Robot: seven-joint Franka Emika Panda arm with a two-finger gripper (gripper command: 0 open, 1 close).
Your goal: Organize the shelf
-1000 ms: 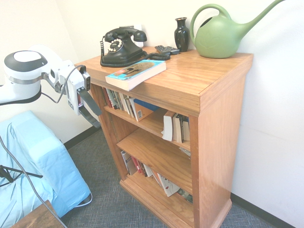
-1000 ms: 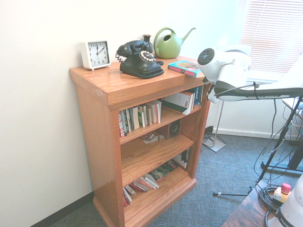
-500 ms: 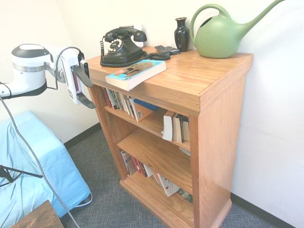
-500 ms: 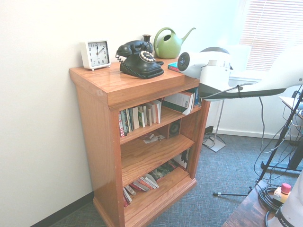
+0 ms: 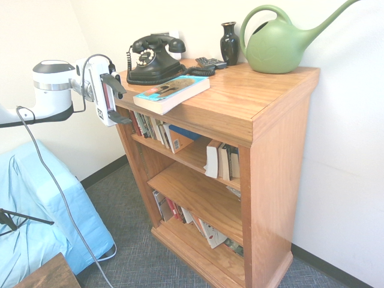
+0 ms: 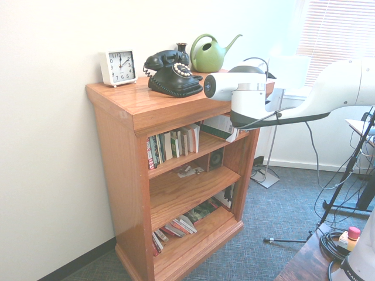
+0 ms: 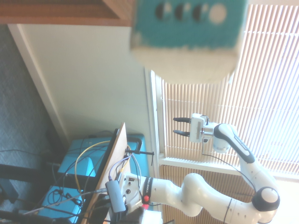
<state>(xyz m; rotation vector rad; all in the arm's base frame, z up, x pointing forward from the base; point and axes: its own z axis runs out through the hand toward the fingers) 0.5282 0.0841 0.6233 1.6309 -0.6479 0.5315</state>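
In the first exterior view the shelf (image 5: pixel 252 120) is seen standing against the wall, and a teal-covered book (image 5: pixel 171 93) is seen lying flat on its top, its near end overhanging the front edge. The gripper (image 5: pixel 120 101) is held level just beside that overhanging end, its jaws spread wide with nothing between them, one finger above the level of the book and one below. Behind the book a black telephone (image 5: pixel 153 59), a dark vase (image 5: pixel 229 42) and a green watering can (image 5: pixel 277 45) are set on the top; books are stood and leaned in the upper tier, and more are leaned loosely in the bottom tier. The task is judged to be at its start: the loose book has not been gripped, and nothing has been put away. In the second exterior view the same shelf is shown from the other side, with a white clock (image 6: pixel 119 67) at its far end; the gripper and the book are hidden behind the arm, so no contact can be checked there. In the wrist view a blurred teal and cream block, taken to be the end of the book, is seen close by, cut off by the picture's edge; its title cannot be read.
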